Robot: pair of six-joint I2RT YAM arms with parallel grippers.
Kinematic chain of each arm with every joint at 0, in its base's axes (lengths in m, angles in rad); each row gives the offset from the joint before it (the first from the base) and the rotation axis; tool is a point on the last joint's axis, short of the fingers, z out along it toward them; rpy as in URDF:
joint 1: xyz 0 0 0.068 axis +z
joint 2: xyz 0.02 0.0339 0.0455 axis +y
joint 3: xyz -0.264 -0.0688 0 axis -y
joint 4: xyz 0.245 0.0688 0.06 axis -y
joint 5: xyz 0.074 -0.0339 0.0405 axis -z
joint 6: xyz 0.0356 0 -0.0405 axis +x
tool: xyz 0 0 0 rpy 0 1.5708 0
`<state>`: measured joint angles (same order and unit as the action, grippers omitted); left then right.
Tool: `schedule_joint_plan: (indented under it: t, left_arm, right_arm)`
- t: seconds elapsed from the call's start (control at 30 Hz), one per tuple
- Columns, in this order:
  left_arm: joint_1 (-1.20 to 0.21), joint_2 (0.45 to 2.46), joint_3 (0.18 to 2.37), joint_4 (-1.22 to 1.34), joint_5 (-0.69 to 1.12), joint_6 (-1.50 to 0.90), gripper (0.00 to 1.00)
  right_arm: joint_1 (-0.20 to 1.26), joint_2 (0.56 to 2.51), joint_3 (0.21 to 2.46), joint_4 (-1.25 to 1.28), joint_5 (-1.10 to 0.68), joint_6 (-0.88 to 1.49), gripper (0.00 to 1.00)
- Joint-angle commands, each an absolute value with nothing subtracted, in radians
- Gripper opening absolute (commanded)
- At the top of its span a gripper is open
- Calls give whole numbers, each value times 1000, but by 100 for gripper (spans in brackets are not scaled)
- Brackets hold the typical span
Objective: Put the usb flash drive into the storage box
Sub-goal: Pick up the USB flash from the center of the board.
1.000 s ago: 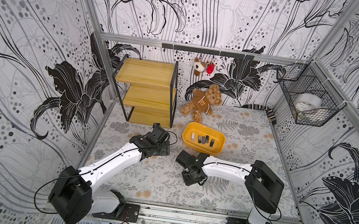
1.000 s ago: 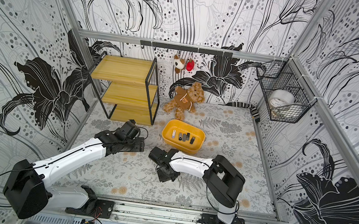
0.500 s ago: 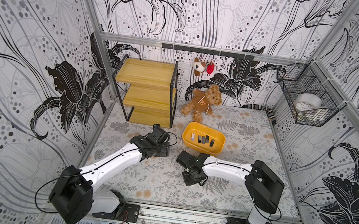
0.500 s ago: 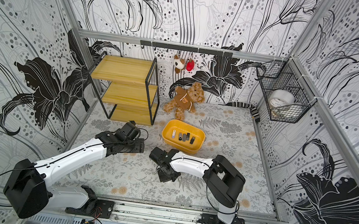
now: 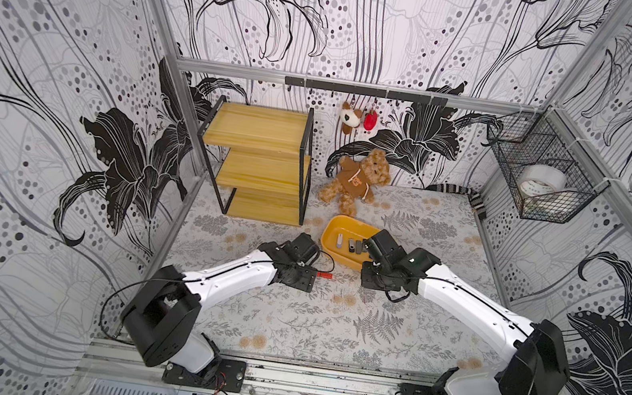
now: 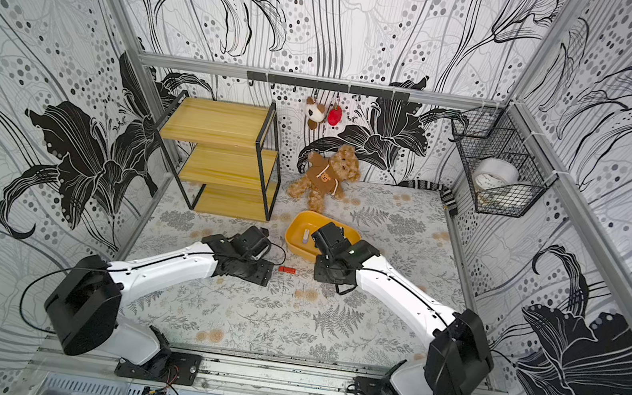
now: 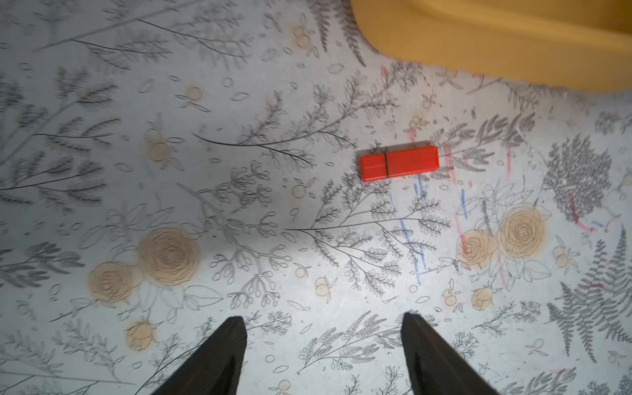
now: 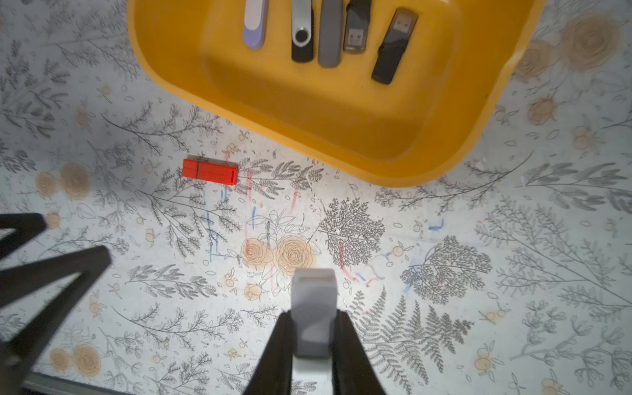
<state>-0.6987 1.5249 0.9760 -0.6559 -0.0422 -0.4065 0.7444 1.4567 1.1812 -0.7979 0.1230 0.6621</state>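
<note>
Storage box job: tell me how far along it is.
Done: five flash drives already lie in the yellow storage box. In hand: the right end effector is shut on a white flash drive, not yet dropped in. Left: the red flash drive lies on the table beside the box, with the left end effector open near it, not touching it.

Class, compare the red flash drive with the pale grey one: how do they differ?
The red drive is bright red; the grey drive is pale. The red drive lies flat on the table; the grey drive is pinched in the right claw. The red drive is free, ahead of the open left claw; the grey drive is gripped. Both are outside the yellow tub.
</note>
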Motion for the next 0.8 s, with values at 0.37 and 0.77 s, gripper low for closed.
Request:
schedule_joint_plan:
  t: [0.37, 0.77]
  left_arm:
    - [-769, 1783, 1233, -675, -107, -130, 75]
    - [-768, 1886, 1299, -667, -103, 66, 75]
  right_arm:
    - [681, 1424, 1173, -877, 131, 646, 0]
    - [651, 1404, 1167, -893, 129, 634, 0]
